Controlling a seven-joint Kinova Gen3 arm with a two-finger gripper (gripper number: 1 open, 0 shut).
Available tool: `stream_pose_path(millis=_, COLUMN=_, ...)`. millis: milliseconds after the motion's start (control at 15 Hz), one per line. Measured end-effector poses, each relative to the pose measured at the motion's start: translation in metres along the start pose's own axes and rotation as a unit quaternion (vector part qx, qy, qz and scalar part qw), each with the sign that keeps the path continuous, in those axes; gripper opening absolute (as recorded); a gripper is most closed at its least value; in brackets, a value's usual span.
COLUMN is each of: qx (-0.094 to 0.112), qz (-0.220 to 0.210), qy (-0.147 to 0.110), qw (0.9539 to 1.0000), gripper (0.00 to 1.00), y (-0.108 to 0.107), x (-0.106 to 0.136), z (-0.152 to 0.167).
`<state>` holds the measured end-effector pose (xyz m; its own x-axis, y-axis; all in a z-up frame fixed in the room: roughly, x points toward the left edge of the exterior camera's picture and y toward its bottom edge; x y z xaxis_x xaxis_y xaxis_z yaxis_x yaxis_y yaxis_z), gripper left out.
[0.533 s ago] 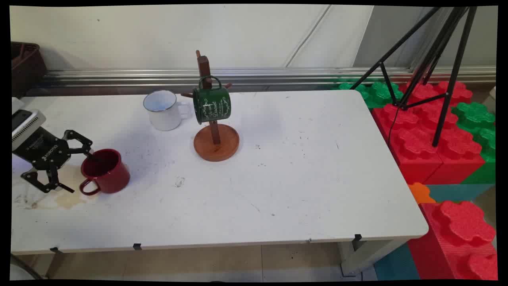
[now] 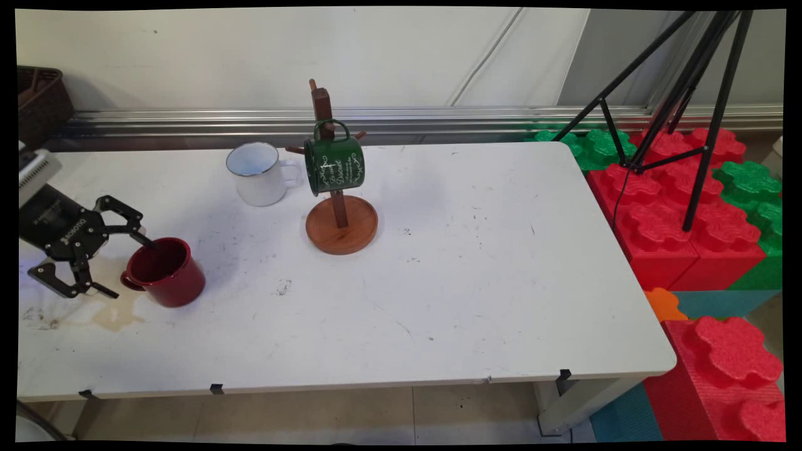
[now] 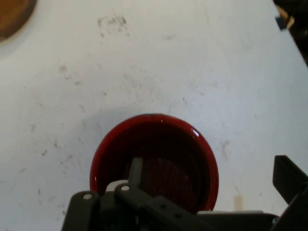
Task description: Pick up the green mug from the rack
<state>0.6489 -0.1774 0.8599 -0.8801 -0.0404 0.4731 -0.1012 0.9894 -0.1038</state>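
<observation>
One red mug stands near the left end of the white table, upright at the gripper, whose spread fingers straddle its wall, one fingertip dipped inside the rim and the other outside by the handle on the near left, not clamped. Farther back and to the right a wooden mug tree stands on its round base with a green mug hung by the handle on a peg, and a white enamel mug stands upright just left of it.
</observation>
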Motion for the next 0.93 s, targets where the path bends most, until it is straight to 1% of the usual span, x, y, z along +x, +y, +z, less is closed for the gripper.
stream_pose_path(millis=200, qx=0.005, qz=-0.035, qy=0.027, qw=0.9990, gripper=1.00, y=-0.001, x=0.001, z=-0.008)
stream_pose_path(millis=333, qx=0.011, qz=-0.064, qy=0.051, qw=0.9966, gripper=1.00, y=-0.003, x=0.002, z=-0.015)
stream_pose_path(millis=467, qx=0.018, qz=-0.092, qy=0.074, qw=0.9928, gripper=1.00, y=-0.005, x=0.002, z=-0.022)
stream_pose_path(millis=667, qx=0.025, qz=-0.132, qy=0.108, qw=0.9849, gripper=1.00, y=-0.008, x=0.001, z=-0.032)
stream_pose_path(millis=733, qx=0.026, qz=-0.140, qy=0.115, qw=0.9832, gripper=1.00, y=-0.008, x=0.001, z=-0.034)
stream_pose_path(millis=933, qx=0.028, qz=-0.167, qy=0.140, qw=0.9757, gripper=1.00, y=-0.007, x=-0.001, z=-0.040)
